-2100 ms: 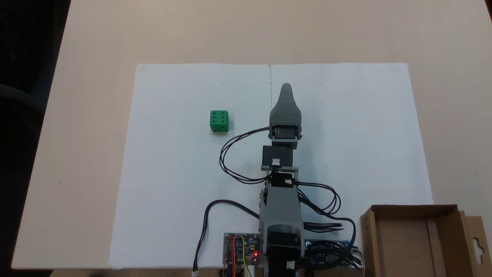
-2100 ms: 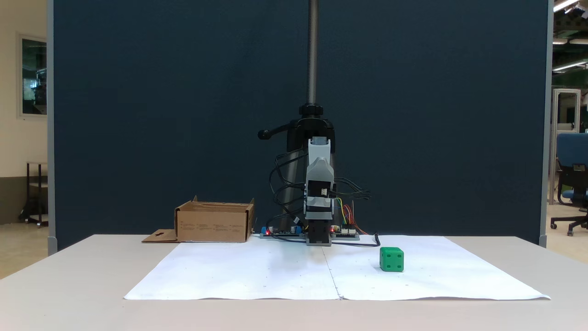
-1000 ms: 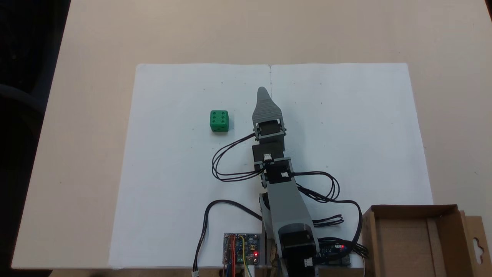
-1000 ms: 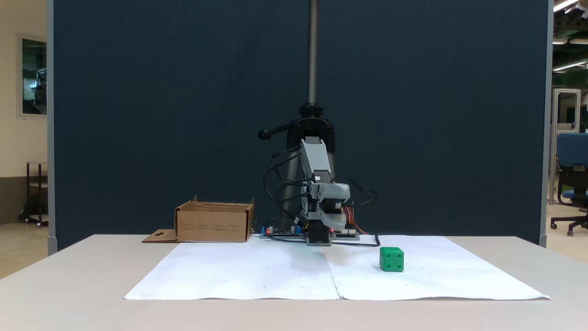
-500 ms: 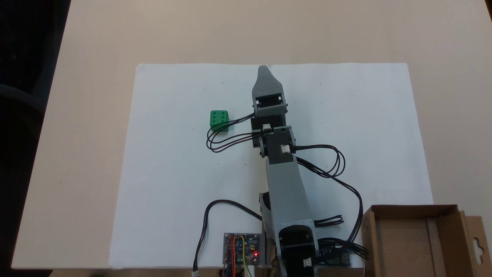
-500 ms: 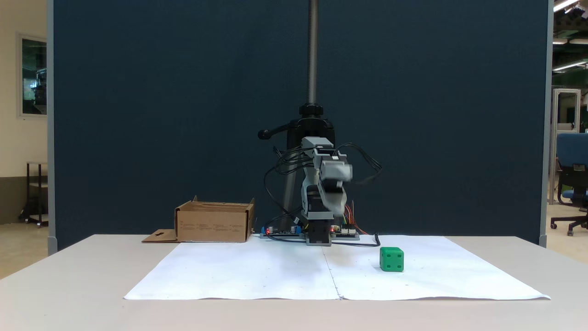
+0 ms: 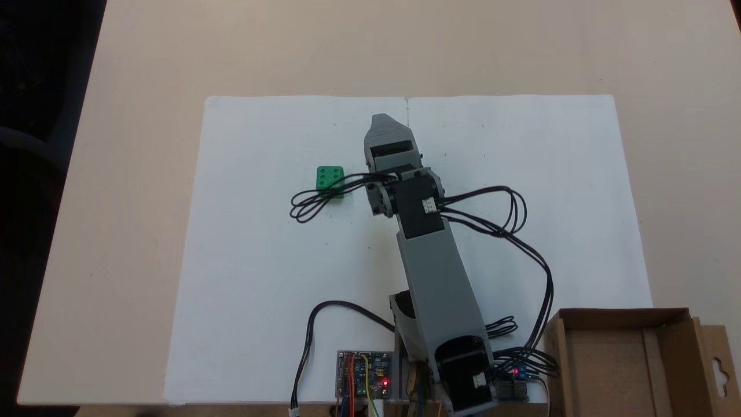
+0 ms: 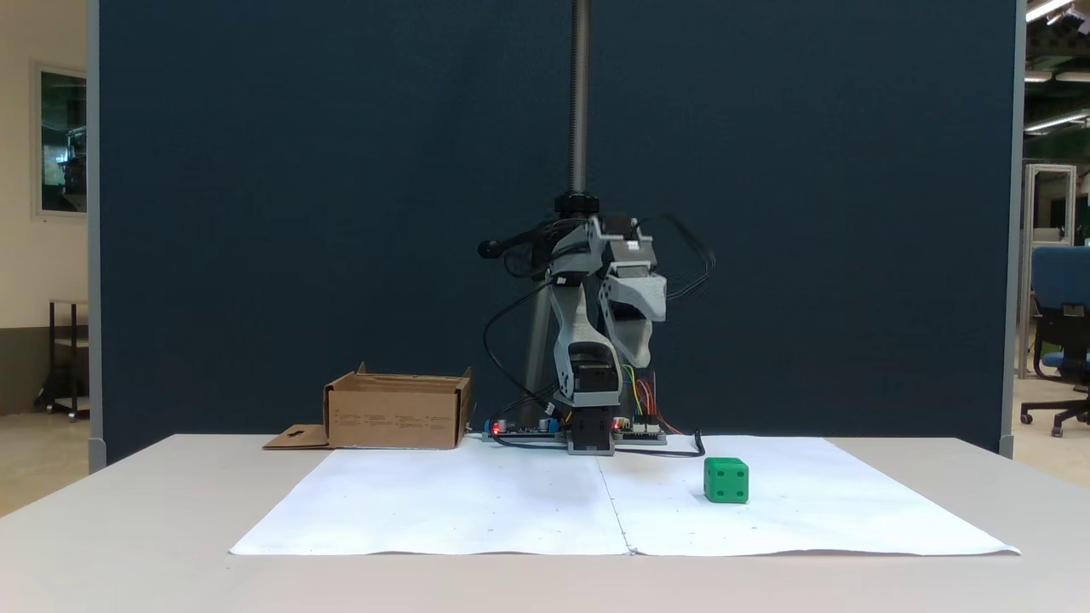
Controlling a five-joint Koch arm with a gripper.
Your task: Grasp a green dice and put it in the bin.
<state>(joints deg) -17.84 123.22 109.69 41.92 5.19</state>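
The green dice (image 7: 329,175) sits on the white paper, six pips up, left of the arm in a fixed view; a loop of black cable passes over its lower edge there. The other fixed view has the dice (image 8: 726,480) right of centre. My gripper (image 7: 379,119) hangs high above the paper, pointing down (image 8: 639,358), to the right of the dice and apart from it. One jaw covers the other, so its state is unclear. Nothing shows in it. The bin (image 7: 619,316) stands by the arm's base, a brown box (image 8: 398,417) with nothing inside.
A white paper sheet (image 7: 260,289) covers the middle of the beige table. A controller board (image 7: 365,373) and black cables (image 7: 521,243) lie near the arm's base. A metal pole (image 8: 580,102) rises behind the arm against a dark blue screen.
The arm has lifted from its folded pose and swung toward the dice's side. The gripper tipped downward. Dice and bin have not moved.
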